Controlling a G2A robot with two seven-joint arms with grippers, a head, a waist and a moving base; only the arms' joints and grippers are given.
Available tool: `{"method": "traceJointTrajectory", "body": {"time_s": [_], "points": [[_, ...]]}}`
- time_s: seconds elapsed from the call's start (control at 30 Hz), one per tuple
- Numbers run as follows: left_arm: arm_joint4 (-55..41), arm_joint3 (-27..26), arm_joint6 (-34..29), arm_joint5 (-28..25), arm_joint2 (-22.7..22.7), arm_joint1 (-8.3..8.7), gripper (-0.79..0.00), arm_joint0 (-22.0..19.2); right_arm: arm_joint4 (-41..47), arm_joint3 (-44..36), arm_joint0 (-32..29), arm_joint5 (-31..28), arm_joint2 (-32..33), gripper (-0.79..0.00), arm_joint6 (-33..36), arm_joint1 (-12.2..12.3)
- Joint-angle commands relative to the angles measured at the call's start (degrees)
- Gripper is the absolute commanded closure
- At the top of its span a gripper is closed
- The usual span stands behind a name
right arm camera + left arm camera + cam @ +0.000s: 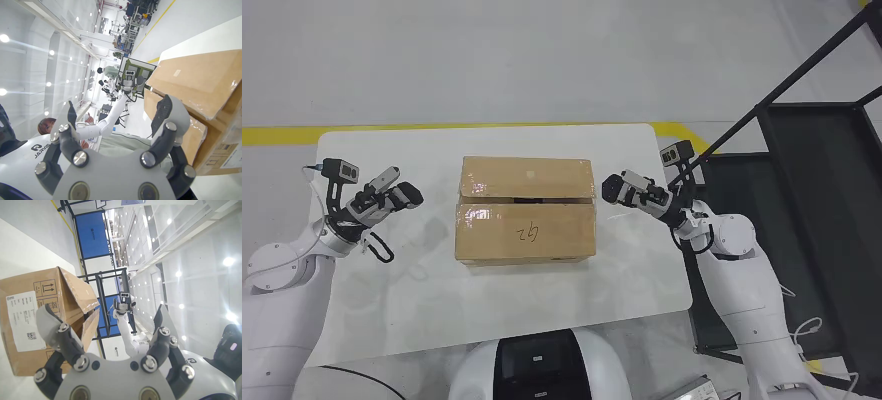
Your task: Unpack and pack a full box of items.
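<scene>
— Placement first: why does our brown cardboard box sit mid-way across the white counter, flaps folded down?
— So that we can reach it from both side edges, we reckon. Our left claw and right claw flank it, fingers apart, empty, both aimed inward.

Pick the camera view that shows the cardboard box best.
The top view: the whole box is in frame, both top flaps visible. The left wrist view shows one labelled end; the right wrist view shows the opposite end, partly cropped.
</scene>
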Motion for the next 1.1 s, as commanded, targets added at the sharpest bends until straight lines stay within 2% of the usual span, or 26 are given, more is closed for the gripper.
{"method": "traceJointTrajectory", "body": {"time_s": [0.0, 0.13, 0.23, 0.4, 0.63, 0.87, 1.07], "points": [[0.0, 0.0, 0.0, 0.0, 0.0, 0.00, -0.785, 0.0, 0.0, 0.0, 0.0, 0.0, 0.0, -0.784, 0.0, 0.0], [0.0, 0.0, 0.0, 0.0, 0.0, 0.00, -0.785, 0.0, -2.0, -0.8, -0.2, 0.3, -0.2, -0.785, -0.3, 0.1], [0.0, 0.0, 0.0, 0.0, 0.0, 0.00, -0.785, 0.0, -4.7, -0.6, 0.0, -0.4, -0.7, -0.785, 2.1, 0.5], [0.0, 0.0, 0.0, 0.0, 0.0, 0.00, -0.785, 0.0, -8.9, 4.0, 1.0, -3.6, -2.1, -0.785, 5.7, 0.9], [0.0, 0.0, 0.0, 0.0, 0.0, 0.00, -0.785, 0.0, -16.4, 10.6, 3.9, -8.2, -6.2, -0.785, 1.6, 0.6], [0.0, 0.0, 0.0, 0.0, 0.0, 0.00, -0.785, 0.0, -16.4, 12.8, 5.6, -10.3, -7.7, -0.785, 0.5, 0.7], [0.0, 0.0, 0.0, 0.0, 0.0, 0.00, -0.785, 0.0, -11.4, 9.7, 4.8, -9.6, -7.7, -0.785, 9.6, 1.5]]}}
